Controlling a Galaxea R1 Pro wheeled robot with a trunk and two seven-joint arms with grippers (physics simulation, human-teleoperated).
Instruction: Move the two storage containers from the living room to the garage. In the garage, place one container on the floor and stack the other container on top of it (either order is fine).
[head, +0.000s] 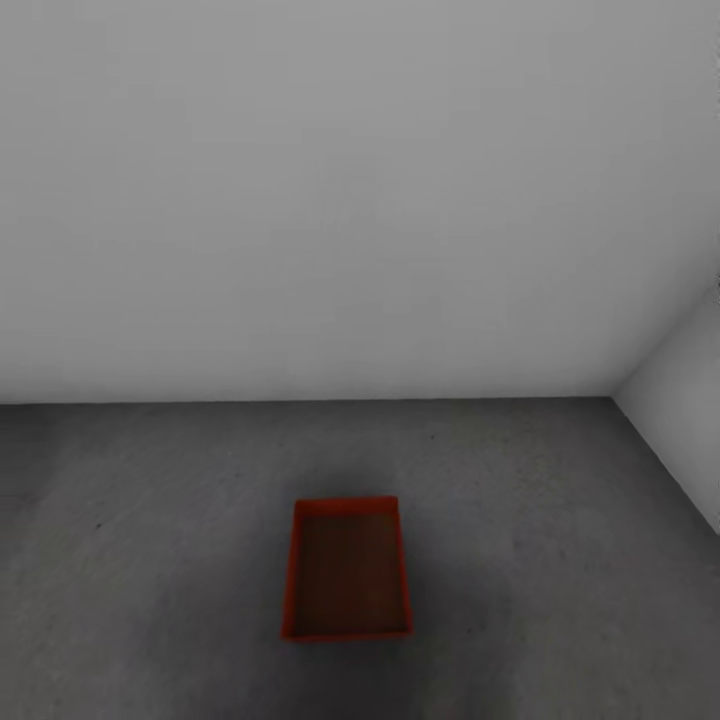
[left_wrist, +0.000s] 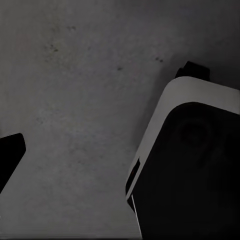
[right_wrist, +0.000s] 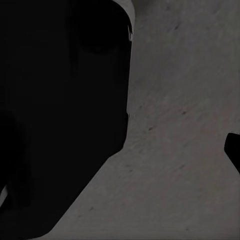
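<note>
Room: dark grey rough floor (head: 560, 560), plain white walls (head: 350, 200) meeting in a corner at right | Container: one orange-red open-top storage container (head: 348, 570) upright on the floor, well apart from the walls, empty | Grippers: wrist views show floor and dark robot body (left_wrist: 190, 170); opening cannot be told.

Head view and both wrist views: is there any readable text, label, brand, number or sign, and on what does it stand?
None can be read.
Storage container: plain orange-red walls, no label.
Floor and white walls: no signs or markings, only faint specks.
Robot's white-and-black body part: no lettering visible.
</note>
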